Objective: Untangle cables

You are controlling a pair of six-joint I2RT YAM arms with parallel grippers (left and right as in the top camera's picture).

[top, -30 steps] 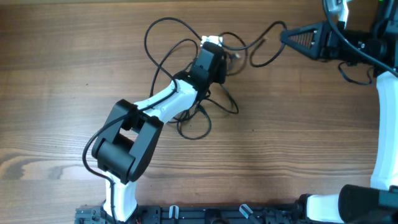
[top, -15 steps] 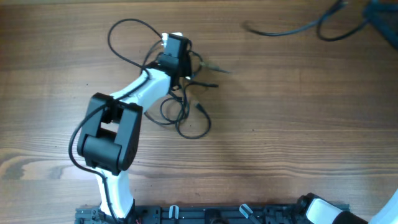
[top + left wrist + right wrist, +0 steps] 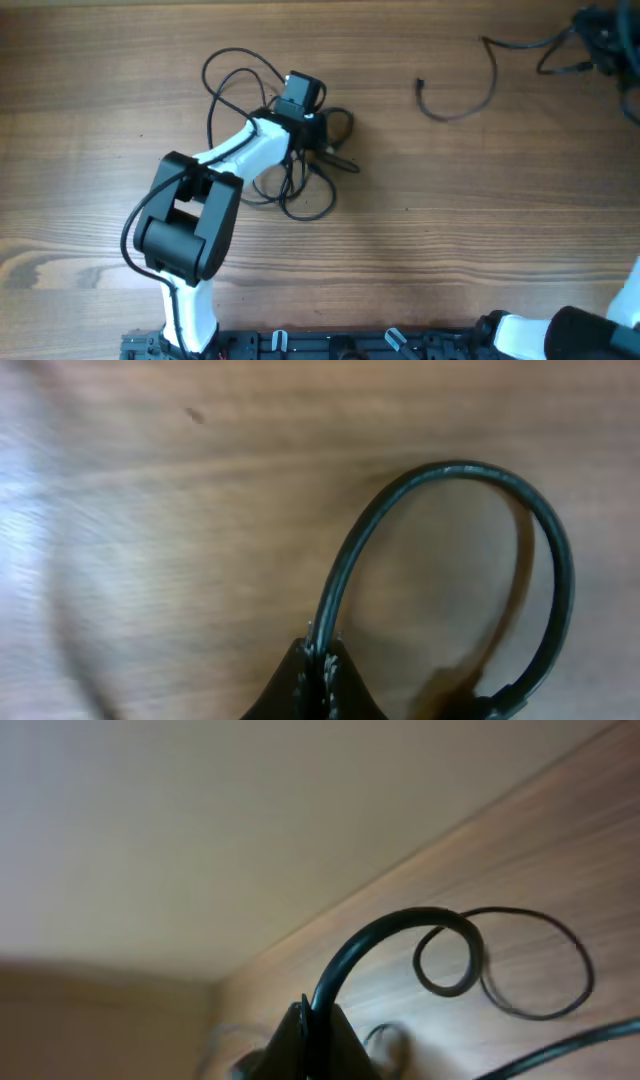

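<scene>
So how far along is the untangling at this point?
Done: one cable lies apart at the top right, clear of the clump. In hand: the left claw is shut on a loop at the clump; the right claw is shut on a cable, apparently the freed one. Left: the clump's overlapping loops beside the left arm need separating.

cables: 1 tangled clump (image 3: 300,175), its strands too knotted to count, plus 1 loose cord (image 3: 450,116) lying well apart | robot arms: 2, the left arm (image 3: 230,165) and the right arm (image 3: 520,335) | desk (image 3: 450,230): 1
</scene>
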